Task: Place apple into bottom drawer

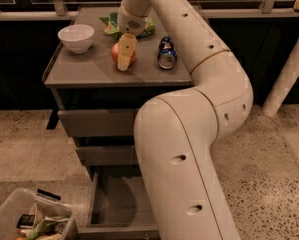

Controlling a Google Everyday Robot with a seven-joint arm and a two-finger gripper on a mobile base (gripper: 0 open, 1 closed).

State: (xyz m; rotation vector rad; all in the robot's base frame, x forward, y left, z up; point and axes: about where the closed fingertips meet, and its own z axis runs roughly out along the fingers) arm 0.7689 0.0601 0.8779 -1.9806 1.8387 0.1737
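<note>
The reddish-orange apple sits on the grey cabinet top, near its middle. My gripper hangs down from the arm right at the apple, and its pale tip crosses the apple's front and is still above the top. The apple rests on the surface. The bottom drawer is pulled out at floor level, a wide grey tray with nothing showing in it. My arm's big lower links hide the drawer's right part.
A white bowl stands at the top's left. A blue soda can lies right of the apple. A green bag lies behind it. The two upper drawers are closed. A plastic bin of clutter is at the lower left.
</note>
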